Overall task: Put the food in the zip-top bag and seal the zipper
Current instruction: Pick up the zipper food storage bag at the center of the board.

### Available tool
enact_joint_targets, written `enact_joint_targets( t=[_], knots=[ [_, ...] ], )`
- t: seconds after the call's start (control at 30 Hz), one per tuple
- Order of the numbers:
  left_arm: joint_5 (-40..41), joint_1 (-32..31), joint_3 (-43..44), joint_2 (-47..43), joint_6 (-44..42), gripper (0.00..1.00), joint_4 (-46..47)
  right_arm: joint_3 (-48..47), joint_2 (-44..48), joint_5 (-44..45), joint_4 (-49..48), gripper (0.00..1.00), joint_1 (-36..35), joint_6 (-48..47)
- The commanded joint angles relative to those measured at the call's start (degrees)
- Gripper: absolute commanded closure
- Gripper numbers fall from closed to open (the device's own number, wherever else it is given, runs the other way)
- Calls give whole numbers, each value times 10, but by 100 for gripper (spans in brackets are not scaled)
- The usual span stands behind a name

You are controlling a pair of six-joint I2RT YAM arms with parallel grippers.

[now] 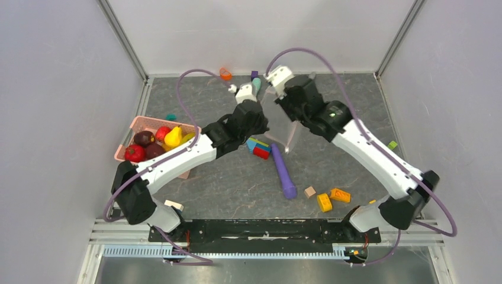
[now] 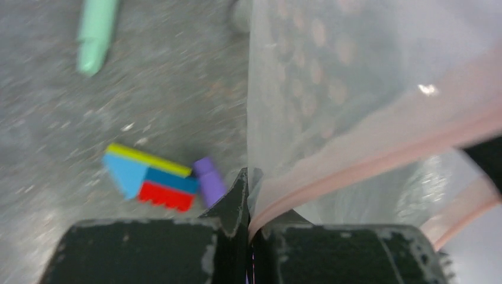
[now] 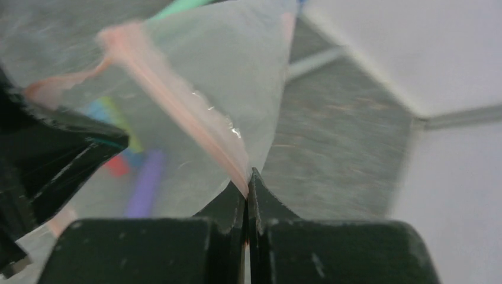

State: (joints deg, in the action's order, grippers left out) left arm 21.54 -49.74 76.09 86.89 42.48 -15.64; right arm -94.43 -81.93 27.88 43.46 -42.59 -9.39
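Observation:
The clear dotted zip-top bag [image 1: 283, 129] hangs in the air between my two grippers, above the middle of the table. My left gripper [image 1: 264, 120] is shut on the bag's mouth edge; in the left wrist view [image 2: 248, 195] the pinkish zipper strip [image 2: 367, 158] runs out of its jaws. My right gripper [image 1: 284, 107] is shut on the other side of the mouth; the right wrist view [image 3: 247, 186] shows the zipper [image 3: 177, 100] pinched between its fingers. The food [image 1: 155, 143], red, maroon and yellow pieces, lies in the pink basket [image 1: 142, 122] at the left. No slider tab shows.
Multicoloured blocks [image 1: 258, 147] and a purple stick [image 1: 284, 171] lie under the bag. A teal stick [image 1: 256, 86] and an orange piece [image 1: 225, 73] lie at the back. Orange and beige blocks [image 1: 331, 198] sit at the front right.

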Motion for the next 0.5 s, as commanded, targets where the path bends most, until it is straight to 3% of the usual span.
enact_joint_targets(
  t=[0.0,0.17,0.37,0.43,0.47],
  knots=[
    [91,18,-107,-71,63,98,-101,90,-60,-253,-74,100,-4,63],
    [105,79,-213,-137,98,98,-161,24,-127,-270,-61,100,-9,74],
    [165,113,-238,-158,93,98,-221,17,-148,-305,-63,100,-9,70],
    [155,120,-230,-155,86,92,-227,22,-156,-336,-76,100,-10,79],
    [142,120,-223,-151,77,84,-225,24,-160,-341,-82,100,-12,87]
  ],
)
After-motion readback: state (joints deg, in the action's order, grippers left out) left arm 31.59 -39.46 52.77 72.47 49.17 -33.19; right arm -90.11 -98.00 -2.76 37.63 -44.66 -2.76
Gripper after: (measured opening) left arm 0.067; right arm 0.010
